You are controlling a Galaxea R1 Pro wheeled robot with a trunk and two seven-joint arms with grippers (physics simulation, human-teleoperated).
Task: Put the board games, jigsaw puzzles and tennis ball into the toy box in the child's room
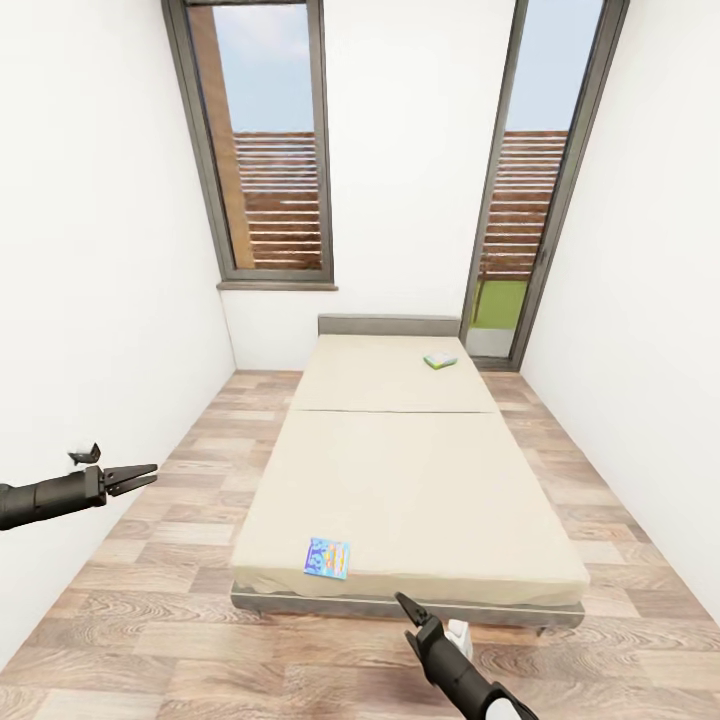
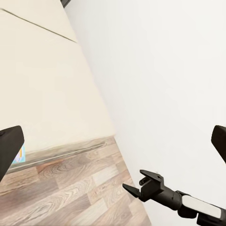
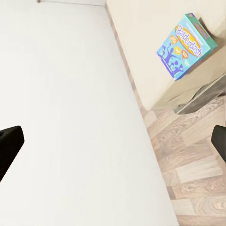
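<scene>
In the head view the blue board game (image 1: 328,557) is seen lying flat at the foot edge of the bed (image 1: 420,500), ahead and slightly left of the right gripper (image 1: 402,600), which is judged the nearer; a green-white board game (image 1: 440,360) lies far off by the headboard, and the left gripper (image 1: 145,476) is held out by the wall, jaws wide open. In the left wrist view the fingers (image 2: 9,146) are spread apart at the frame edges, with the right gripper (image 2: 134,187) seen over the floor. In the right wrist view the jaws are wide and empty, the blue board game (image 3: 186,44) lying off-centre ahead, its long axis skewed to the bed edge.
</scene>
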